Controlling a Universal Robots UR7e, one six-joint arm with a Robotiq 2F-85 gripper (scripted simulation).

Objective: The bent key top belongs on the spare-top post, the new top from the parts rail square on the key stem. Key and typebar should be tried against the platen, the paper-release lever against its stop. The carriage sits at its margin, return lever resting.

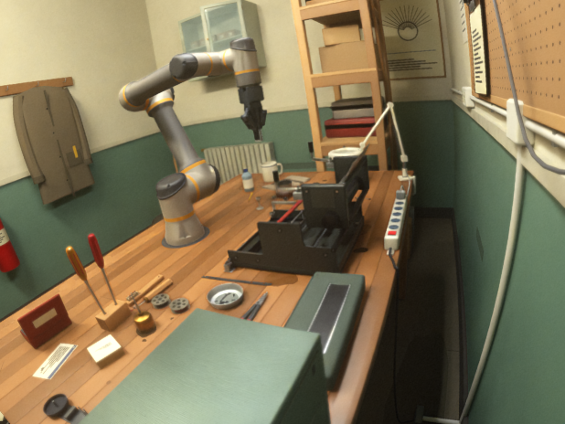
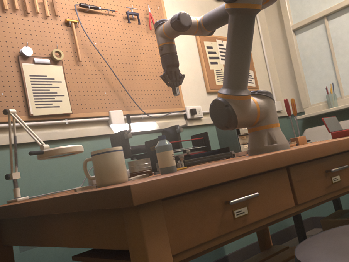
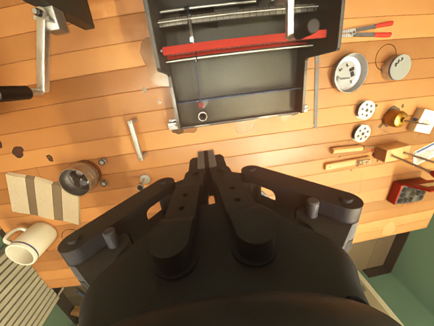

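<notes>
A round key top [image 3: 202,116] sits at the front edge of the dark typewriter frame [image 3: 242,59] [image 1: 306,224] in the middle of the bench, and a red bar [image 3: 242,41] runs across the machine behind it. A small post with a round cap [image 3: 143,180] stands on the bench by a short metal rail [image 3: 136,139]. My gripper [image 3: 205,158] [image 1: 257,132] [image 2: 175,90] hangs high above the bench, in front of the machine. It is closed and empty.
A pegboard [image 2: 93,53] and shelving [image 1: 347,77] stand behind the bench. A mug [image 2: 105,166], bottle [image 2: 165,154], magnifier lamp [image 2: 57,151] and power strip [image 1: 397,219] lie around the machine. Screwdrivers in a block [image 1: 112,315], a parts dish [image 1: 225,295] and green cases [image 1: 329,315] fill the near end.
</notes>
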